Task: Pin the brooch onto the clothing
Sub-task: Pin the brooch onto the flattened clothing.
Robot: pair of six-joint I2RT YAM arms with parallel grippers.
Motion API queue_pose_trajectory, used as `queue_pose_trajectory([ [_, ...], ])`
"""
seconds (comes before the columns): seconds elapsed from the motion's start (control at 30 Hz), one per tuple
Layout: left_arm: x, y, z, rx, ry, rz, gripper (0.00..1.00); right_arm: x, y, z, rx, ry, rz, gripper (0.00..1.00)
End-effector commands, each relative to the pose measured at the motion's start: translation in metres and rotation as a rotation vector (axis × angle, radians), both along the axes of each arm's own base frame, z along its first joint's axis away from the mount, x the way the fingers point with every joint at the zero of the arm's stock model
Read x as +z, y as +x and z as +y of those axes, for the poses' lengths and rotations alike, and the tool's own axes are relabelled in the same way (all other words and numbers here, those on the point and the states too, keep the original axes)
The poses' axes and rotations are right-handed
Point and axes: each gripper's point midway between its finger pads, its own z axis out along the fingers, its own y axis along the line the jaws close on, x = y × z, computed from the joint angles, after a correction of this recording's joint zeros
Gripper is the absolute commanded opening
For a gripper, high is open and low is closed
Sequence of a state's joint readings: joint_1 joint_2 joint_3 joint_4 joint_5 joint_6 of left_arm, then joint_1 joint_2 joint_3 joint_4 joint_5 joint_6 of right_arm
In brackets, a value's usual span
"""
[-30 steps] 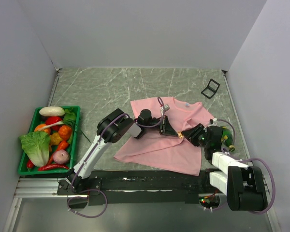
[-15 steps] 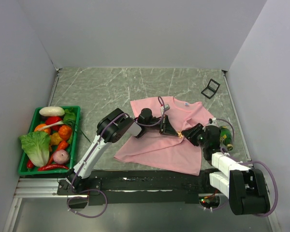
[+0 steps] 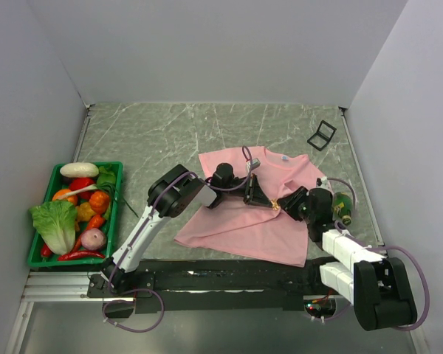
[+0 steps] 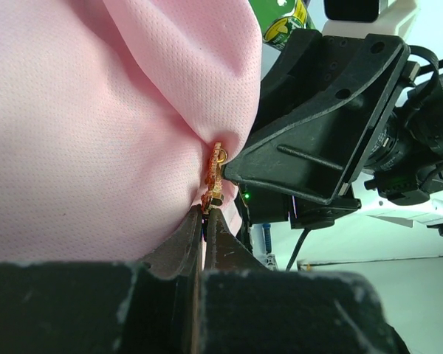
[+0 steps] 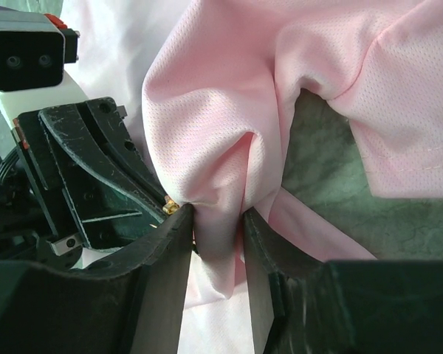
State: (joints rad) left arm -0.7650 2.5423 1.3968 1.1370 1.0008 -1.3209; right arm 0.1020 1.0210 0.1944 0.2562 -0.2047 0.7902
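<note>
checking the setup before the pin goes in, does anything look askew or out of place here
The light pink soft-fabric T-shirt lies crooked and rumpled, a raised fold pinched in the right gripper. A green bottle seems to lie tipped on its side beside the shirt's right edge.

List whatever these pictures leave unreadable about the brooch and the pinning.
- Left wrist view: the brooch shows edge-on, its lower end inside the left fingers. A fold of the T-shirt hides whether the pin has pierced.
- Right wrist view: only a gold glint shows beside the right fingers. Fabric covers the rest.
- Top view: the brooch is too small to read between the arms.
- Left wrist view: the green bottle is cut off by the top edge.
</note>
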Motion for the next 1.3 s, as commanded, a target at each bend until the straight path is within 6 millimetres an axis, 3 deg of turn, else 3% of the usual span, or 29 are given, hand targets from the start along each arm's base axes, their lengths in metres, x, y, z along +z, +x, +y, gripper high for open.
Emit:
queue_pose_trajectory([
  [0.0,0.058,0.016,-0.013,0.044,-0.137,-0.128,0.01,-0.016,-0.019,0.012,0.069,-0.028,0.09,0.38],
  [0.67,0.073,0.008,-0.004,0.052,-0.162,-0.154,0.01,-0.025,-0.019,0.012,0.017,-0.093,0.147,0.29],
  [1.27,0.047,-0.003,0.006,0.071,-0.1,-0.184,0.01,-0.008,-0.008,0.025,0.024,-0.008,0.142,0.17],
])
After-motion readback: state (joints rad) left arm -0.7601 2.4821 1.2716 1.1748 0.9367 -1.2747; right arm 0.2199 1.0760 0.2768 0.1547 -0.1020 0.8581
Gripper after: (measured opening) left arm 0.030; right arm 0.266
